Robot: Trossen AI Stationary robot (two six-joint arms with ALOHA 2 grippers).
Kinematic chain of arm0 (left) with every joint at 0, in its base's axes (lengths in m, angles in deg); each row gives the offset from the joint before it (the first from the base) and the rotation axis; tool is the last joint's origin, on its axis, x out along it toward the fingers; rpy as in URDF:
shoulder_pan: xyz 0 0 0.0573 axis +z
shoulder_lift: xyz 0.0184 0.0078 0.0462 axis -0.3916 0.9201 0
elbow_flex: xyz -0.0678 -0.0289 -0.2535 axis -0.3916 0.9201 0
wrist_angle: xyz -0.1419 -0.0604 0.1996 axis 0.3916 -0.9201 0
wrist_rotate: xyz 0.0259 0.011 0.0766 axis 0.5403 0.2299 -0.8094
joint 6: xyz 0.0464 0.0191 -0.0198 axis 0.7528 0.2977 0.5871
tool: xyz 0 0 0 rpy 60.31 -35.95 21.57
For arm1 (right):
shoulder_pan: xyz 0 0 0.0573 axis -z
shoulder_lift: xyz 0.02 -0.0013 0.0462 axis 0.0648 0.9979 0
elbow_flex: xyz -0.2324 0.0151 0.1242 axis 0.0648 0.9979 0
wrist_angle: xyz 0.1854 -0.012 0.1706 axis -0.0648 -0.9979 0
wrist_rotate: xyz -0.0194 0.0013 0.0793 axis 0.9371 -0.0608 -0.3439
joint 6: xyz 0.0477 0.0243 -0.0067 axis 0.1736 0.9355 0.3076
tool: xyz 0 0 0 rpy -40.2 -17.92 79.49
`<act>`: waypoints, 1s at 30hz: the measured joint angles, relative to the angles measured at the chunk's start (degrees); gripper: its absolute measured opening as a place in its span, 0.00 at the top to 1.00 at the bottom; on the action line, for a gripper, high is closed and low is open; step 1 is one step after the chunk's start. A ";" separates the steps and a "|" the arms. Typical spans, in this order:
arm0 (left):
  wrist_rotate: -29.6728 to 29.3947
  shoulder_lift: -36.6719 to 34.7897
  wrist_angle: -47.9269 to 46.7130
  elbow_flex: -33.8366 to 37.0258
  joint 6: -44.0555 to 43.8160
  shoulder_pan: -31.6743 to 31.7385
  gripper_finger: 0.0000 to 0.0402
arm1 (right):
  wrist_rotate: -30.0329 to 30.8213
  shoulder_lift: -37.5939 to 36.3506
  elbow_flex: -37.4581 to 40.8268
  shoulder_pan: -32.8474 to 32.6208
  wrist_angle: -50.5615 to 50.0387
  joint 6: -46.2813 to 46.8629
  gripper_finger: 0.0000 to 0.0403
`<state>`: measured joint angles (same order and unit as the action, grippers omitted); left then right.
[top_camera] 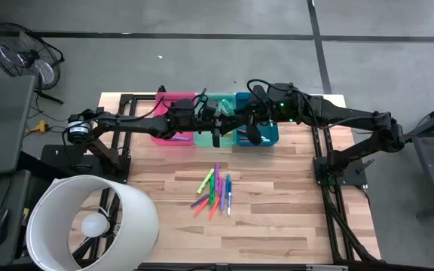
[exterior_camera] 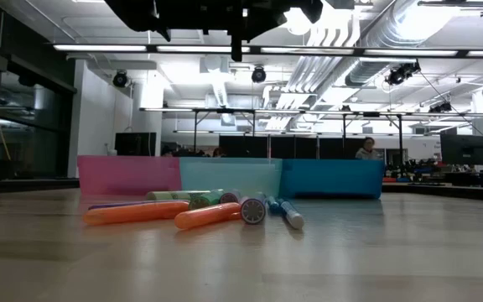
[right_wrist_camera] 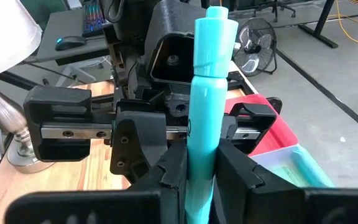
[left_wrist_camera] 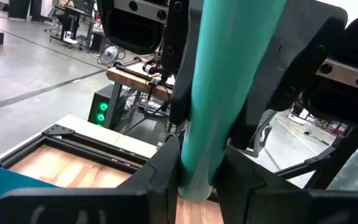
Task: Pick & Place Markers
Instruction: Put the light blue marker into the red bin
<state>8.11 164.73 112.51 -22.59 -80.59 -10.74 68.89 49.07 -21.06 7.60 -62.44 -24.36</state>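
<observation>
A teal marker (right_wrist_camera: pixel 205 93) hangs in the air above the green bin (top_camera: pixel 215 135), between my two grippers. My left gripper (left_wrist_camera: pixel 201 180) reaches in from the table's left and is shut on the marker. My right gripper (right_wrist_camera: pixel 201 180) reaches in from the right and is shut on the same marker. In the high view the two grippers (top_camera: pixel 215 120) (top_camera: pixel 237 119) meet over the bins. Several other markers (top_camera: pixel 217 192) lie flat on the wood in a loose bunch, also seen in the low view as markers (exterior_camera: pixel 208 214). My left gripper pinches the teal marker's barrel close to one end (left_wrist_camera: pixel 197 177) between its two fingers, coming about level from the table's left. The marker is lifted clear of table and bins. My right gripper pinches the barrel's lower part (right_wrist_camera: pixel 199 168) between its two fingers, slanting down from the table's right. The marker's capped end (right_wrist_camera: pixel 217 18) stands up beyond the fingers, in front of the left gripper.
Pink bin (top_camera: pixel 173 135), green bin and blue bin (top_camera: pixel 266 137) stand in a row at the table's far edge, under the arms. A white lamp shade (top_camera: pixel 93 222) stands at the near left corner. Bare wood (top_camera: pixel 277 218) lies around the bunch of markers.
</observation>
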 joint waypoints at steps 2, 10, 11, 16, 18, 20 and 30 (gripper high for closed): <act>-0.79 0.00 -0.20 -0.01 -0.73 0.00 0.83 | 0.70 0.00 0.00 0.00 0.07 -0.02 0.77; -4.18 0.02 -4.27 -0.01 -0.77 0.85 0.83 | 6.42 -2.98 0.00 1.73 -0.08 0.34 0.43; -4.32 0.02 -4.78 0.01 -1.11 0.86 0.83 | 7.18 -3.54 0.00 2.15 -0.08 0.49 0.41; -6.29 -0.22 -9.37 -0.01 -1.55 2.80 0.83 | 8.87 -7.30 0.00 4.94 -2.93 1.06 0.39; -6.95 -1.54 -15.26 0.01 -1.15 4.03 0.83 | 9.03 -8.84 0.00 6.35 -5.83 1.08 0.38; -8.67 -3.07 -21.59 -0.02 -0.01 4.99 0.83 | 9.15 -10.19 0.00 7.82 -9.78 1.03 0.38; -14.14 -5.27 -53.94 -0.01 5.11 9.33 0.83 | 9.84 -13.16 0.00 12.38 -24.57 -0.78 0.38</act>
<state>-6.03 159.46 58.56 -22.60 -75.48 -1.41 78.74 35.91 -21.06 19.97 -87.01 -25.14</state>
